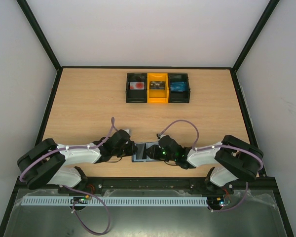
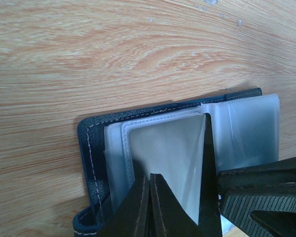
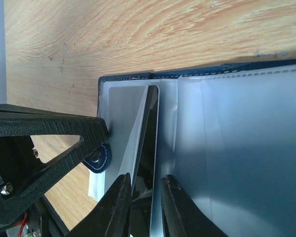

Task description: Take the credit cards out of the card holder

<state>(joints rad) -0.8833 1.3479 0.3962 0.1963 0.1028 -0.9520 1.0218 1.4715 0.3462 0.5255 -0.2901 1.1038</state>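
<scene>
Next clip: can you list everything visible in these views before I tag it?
card holder: one, dark navy with pale clear pockets, lying open on the near middle of the table between the two grippers
dark card: one, blackish, lying flat, partly out of a pocket
bins: three, black, yellow and black, in a row at the far side, each with something inside
table: one, light wood
left gripper: one, black, fingers together over the pockets
right gripper: one, black, fingers on either side of the dark card
</scene>
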